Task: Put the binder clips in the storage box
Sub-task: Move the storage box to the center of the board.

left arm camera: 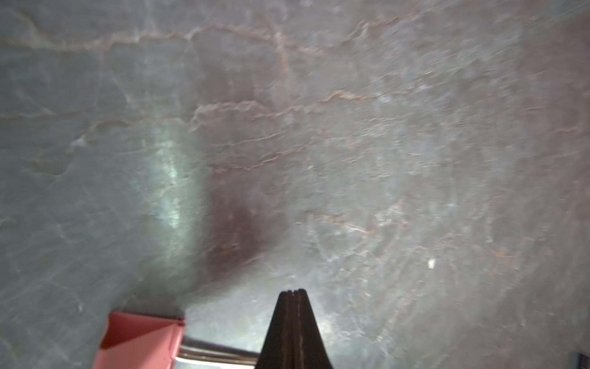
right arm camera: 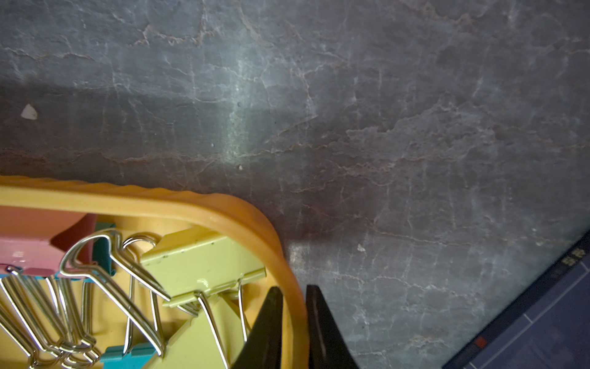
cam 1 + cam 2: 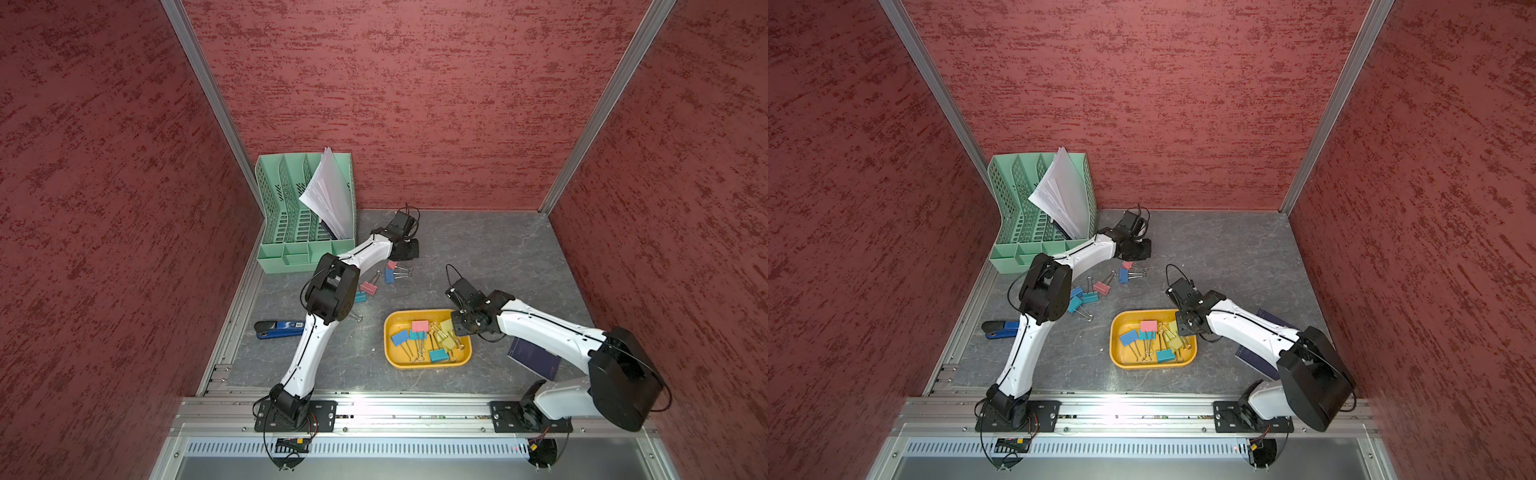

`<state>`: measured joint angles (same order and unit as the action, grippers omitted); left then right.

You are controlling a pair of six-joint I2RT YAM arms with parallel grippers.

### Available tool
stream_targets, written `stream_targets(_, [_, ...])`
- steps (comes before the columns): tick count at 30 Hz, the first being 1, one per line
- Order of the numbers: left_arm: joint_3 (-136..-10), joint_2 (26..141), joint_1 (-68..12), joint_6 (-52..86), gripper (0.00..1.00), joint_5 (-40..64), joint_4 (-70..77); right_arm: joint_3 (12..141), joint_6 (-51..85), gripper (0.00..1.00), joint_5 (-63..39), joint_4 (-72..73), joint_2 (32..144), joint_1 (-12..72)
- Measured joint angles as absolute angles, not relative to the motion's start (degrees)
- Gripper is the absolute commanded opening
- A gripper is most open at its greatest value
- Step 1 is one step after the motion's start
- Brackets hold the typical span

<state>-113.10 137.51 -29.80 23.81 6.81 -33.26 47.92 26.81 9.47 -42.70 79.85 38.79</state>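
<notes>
Right gripper (image 2: 293,289): I see its fingers clamped across the rim of the storage box (image 3: 388,338), one inside, one outside. Box sits on the table (image 3: 478,249), holding several binder clips (image 3: 436,355); others lie loose nearby. Left gripper (image 1: 292,292): fingers pressed together, pink clip (image 1: 140,342) just beside.

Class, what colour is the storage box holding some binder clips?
Yellow-orange. The storage box shows best in a top view.
</notes>
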Motion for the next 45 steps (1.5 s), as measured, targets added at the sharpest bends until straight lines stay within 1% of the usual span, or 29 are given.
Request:
stream_targets(8, [-113.7,138.7,-29.5,22.0,0.00,6.1,-35.6,47.9,26.5,0.16,9.5,-42.7,79.9,38.8])
stream_targets(11, [-110.8,137.3,-29.9,21.5,0.00,6.0,-33.8,47.9,26.5,0.16,9.5,-42.7,79.9,38.8])
stream_targets(14, [-104.4,133.5,-30.8,20.9,0.00,5.9,-31.8,47.9,26.5,0.16,9.5,-42.7,79.9,38.8])
stream_targets(21, [-84.9,121.6,-33.1,20.5,0.00,5.2,-26.8,47.9,26.5,0.15,9.2,-42.6,79.8,38.8])
stream_targets(26, [-72.7,113.3,-32.8,20.4,0.00,4.5,-24.3,47.9,26.5,0.15,8.5,-42.5,79.6,38.8])
stream_targets(29, [-68.4,110.3,-31.8,20.1,0.00,4.1,-23.2,47.9,26.5,0.15,8.1,-42.1,79.6,38.8])
stream_targets(31, [-66.5,108.9,-30.7,19.8,0.26,4.1,-22.5,47.9,26.5,0.15,7.9,-41.9,79.6,38.8])
stream_targets(34, [-64.7,106.7,-30.1,19.7,0.46,4.3,-22.5,47.9,26.5,0.17,7.6,-41.6,79.5,38.8])
stream_targets(36, [-64.9,105.6,-31.0,19.9,0.67,4.3,-23.2,47.9,26.5,0.19,7.5,-41.5,79.4,38.8])
stream_targets(37, [-65.4,105.2,-31.8,19.6,0.71,4.4,-23.6,47.9,26.5,0.19,7.5,-41.4,79.3,38.8])
stream_targets(39, [-67.2,104.6,-33.7,19.8,0.73,4.6,-24.0,47.9,26.5,0.20,7.3,-41.3,79.3,38.8])
stream_targets(41, [-69.9,104.4,-35.3,19.4,0.78,4.8,-24.0,47.9,26.5,0.20,7.2,-41.3,79.3,38.8])
stream_targets(45, [-74.1,105.1,-34.9,16.9,0.82,4.8,-24.0,47.9,26.5,0.20,7.1,-41.2,79.3,38.8])
